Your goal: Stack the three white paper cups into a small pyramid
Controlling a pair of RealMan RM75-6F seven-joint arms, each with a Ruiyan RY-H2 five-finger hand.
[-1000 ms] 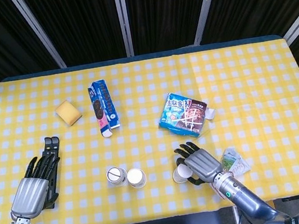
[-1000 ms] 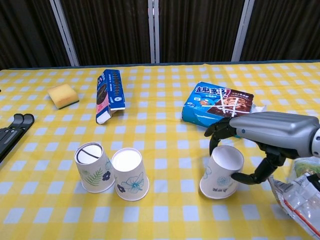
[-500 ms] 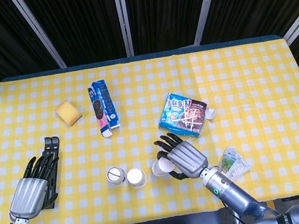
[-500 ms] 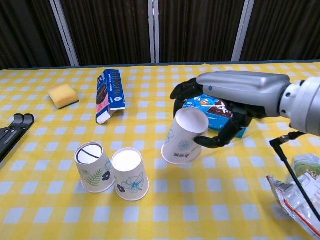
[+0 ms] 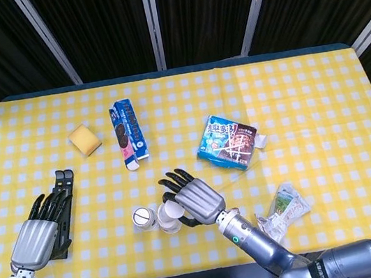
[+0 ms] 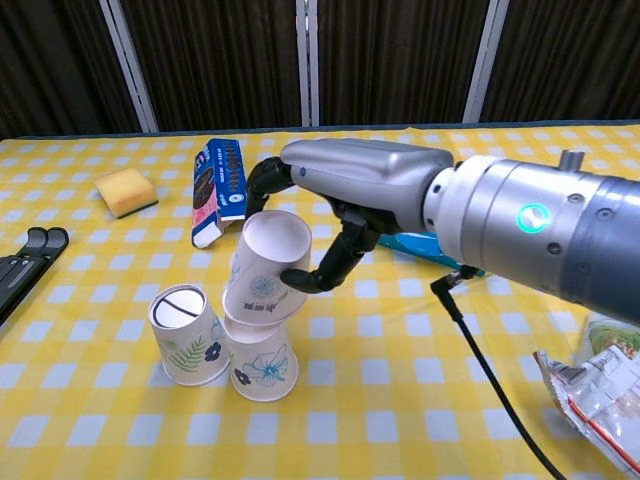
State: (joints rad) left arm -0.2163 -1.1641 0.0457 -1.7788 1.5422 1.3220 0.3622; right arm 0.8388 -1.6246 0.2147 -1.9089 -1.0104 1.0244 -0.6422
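Observation:
Two white paper cups stand upside down and side by side near the table's front edge: the left cup (image 6: 183, 335) (image 5: 142, 218) and the right cup (image 6: 262, 362). My right hand (image 6: 340, 205) (image 5: 194, 204) grips the third cup (image 6: 266, 266) (image 5: 171, 212), upside down and tilted, just above the right cup; whether they touch I cannot tell. My left hand (image 5: 40, 237) hovers over the table at the far left, fingers spread, holding nothing; its fingertips (image 6: 28, 255) show in the chest view.
A yellow sponge (image 5: 85, 139), a blue cookie box (image 5: 128, 134) and a blue snack pack (image 5: 228, 142) lie further back. A clear plastic bag (image 5: 283, 208) lies at the front right. A cable (image 6: 490, 370) hangs from my right arm.
My right hand has lifted the third cup off the table at the right and carried it left, until it is now over the two standing cups. The left hand has not moved.

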